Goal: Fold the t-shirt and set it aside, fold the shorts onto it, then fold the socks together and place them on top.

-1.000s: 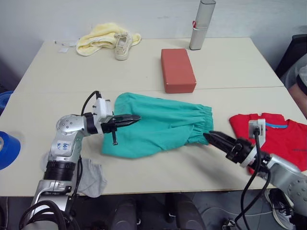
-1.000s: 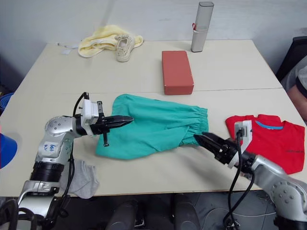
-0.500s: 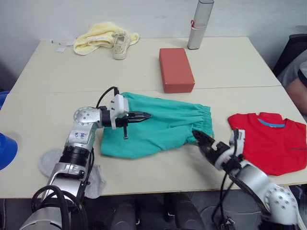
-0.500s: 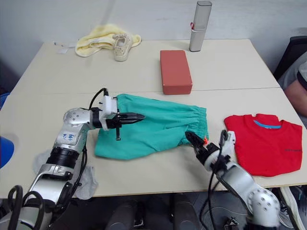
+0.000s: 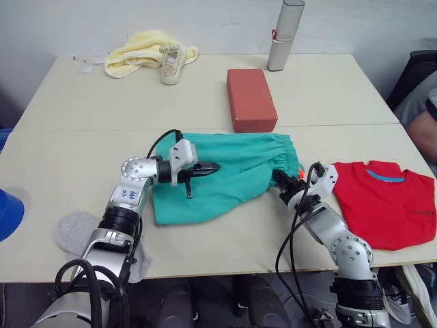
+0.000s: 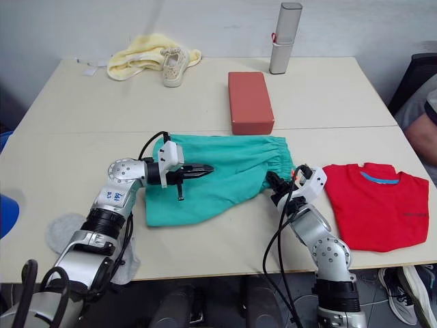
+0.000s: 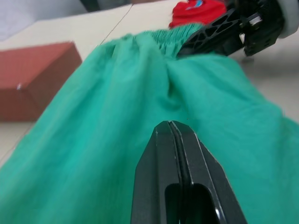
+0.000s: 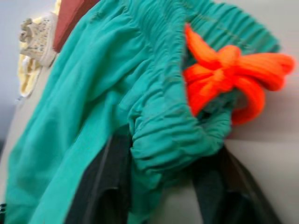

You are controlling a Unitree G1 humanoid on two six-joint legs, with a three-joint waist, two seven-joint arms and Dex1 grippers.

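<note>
The teal shorts (image 5: 225, 174) lie flat in the middle of the table, waistband and orange drawstring (image 8: 229, 77) to the right. My right gripper (image 5: 278, 179) is at that waistband, its fingers closing around a bunched fold of it (image 8: 163, 144). My left gripper (image 5: 217, 166) hovers shut just over the middle of the shorts (image 7: 140, 116), with nothing between its fingers (image 7: 175, 135). To the right lies the folded red t-shirt (image 5: 386, 201). A grey sock (image 5: 75, 229) rests by the front edge, partly under my left arm.
A brick-red box (image 5: 251, 99) stands behind the shorts. At the back are a yellow towel (image 5: 136, 53) with a beige sneaker (image 5: 171, 63) and a silver case (image 5: 285, 34). A blue object (image 5: 8, 215) shows at the left edge, a person (image 5: 423, 102) at the right.
My right gripper has moved left to the waistband and is closing on it. My left gripper has slid right, further over the shorts. The camera has shifted a little.
</note>
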